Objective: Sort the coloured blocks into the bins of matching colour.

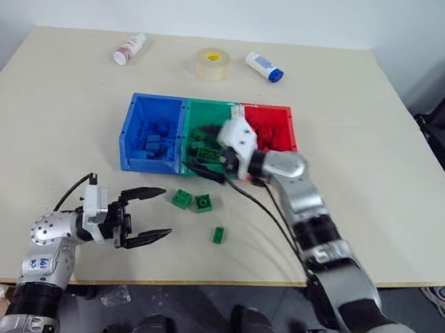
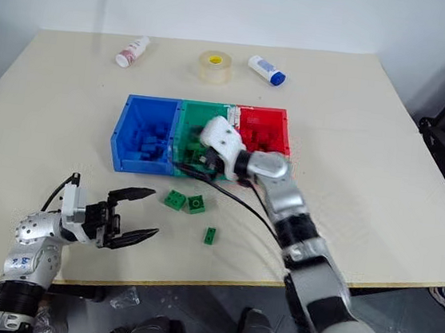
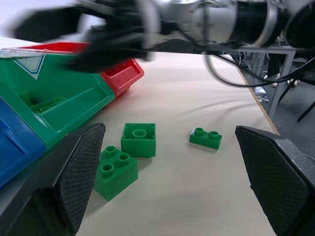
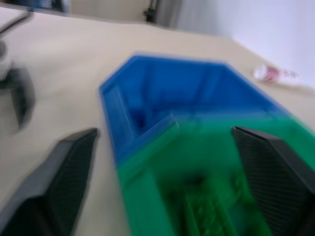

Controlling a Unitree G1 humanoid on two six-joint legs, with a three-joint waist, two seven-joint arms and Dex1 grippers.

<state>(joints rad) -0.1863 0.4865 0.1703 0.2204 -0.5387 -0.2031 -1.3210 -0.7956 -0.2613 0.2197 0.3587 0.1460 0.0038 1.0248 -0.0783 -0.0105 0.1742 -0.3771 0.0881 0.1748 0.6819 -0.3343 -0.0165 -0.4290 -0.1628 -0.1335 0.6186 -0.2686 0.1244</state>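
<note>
On the near left of the worktop (image 1: 43, 114) you have the left tool (image 1: 149, 214), hovering low with its two black fingers spread wide and nothing between them; it points toward the loose blocks. Just right of it lie three green blocks on the bare surface: a green square block (image 1: 182, 200) close beside a second green square block (image 1: 203, 203), both just near of the bins, and a smaller two-stud green block (image 1: 219, 234) a little nearer and to the right, apart from the pair.

Farther back, the three joined bins sit in a row. Your blue bin (image 1: 142, 129) is on the left with blue blocks inside, the green bin (image 1: 200, 120) is in the middle with green blocks inside, and the red bin (image 1: 279, 125) is on the right.

Over the green bin you have the right tool (image 4: 162, 147), pointing left across it. In its wrist view its fingers stand spread with nothing pinched between them, the green bin's contents below.

Along the far edge you see a white bottle with a red label (image 1: 129, 48), a roll of clear tape (image 1: 213, 63), and a white bottle with a blue cap (image 1: 264, 66).
</note>
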